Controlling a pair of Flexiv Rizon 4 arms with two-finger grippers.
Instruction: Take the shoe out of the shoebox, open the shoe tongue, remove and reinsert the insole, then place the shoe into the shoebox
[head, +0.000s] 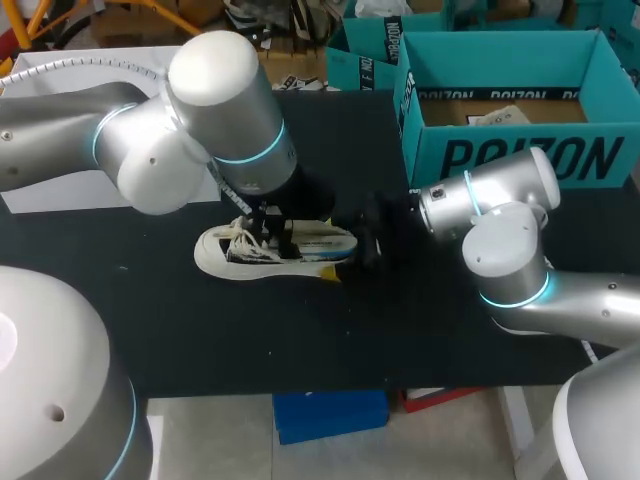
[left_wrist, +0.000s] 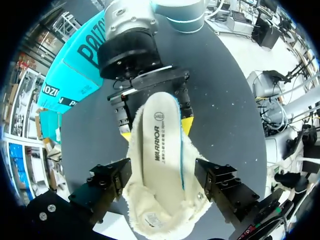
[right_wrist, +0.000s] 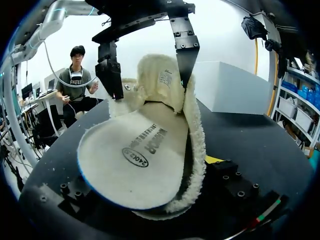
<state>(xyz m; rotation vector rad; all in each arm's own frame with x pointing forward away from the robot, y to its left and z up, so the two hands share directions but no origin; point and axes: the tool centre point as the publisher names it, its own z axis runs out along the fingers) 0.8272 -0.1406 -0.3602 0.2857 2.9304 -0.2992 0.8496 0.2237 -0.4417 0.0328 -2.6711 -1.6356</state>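
while the white lace-up shoe with a cream fleece lining (head: 270, 250) is lying on its sole on the black table (head: 200, 340), out of the open teal cardboard shoebox (head: 520, 155) that is standing well apart at the far right, the first step is reading as done. the left gripper (left_wrist: 162, 172) is hanging over the laced front. its two black fingers (left_wrist: 112, 182) are standing wide, one against each side of the fleecy opening, so it is looking open at the shoe. the fleece-backed tongue (right_wrist: 162, 75) is standing up between them, so the opening step is looking done too.

the right gripper (left_wrist: 156, 129) is meeting the heel end with a yellow tip pressing each side of it, and it is seeming to clamp the shoe there. the pale flat insole with dark print (left_wrist: 160, 145) is lying along the inside, but its heel end is riding up over the back rim and onto the right gripper rather than sitting flat. that is putting the work in the insole step; whether the insole is coming out or going back in, i cannot tell. seating the insole fully and carrying the shoe into the shoebox are remaining.
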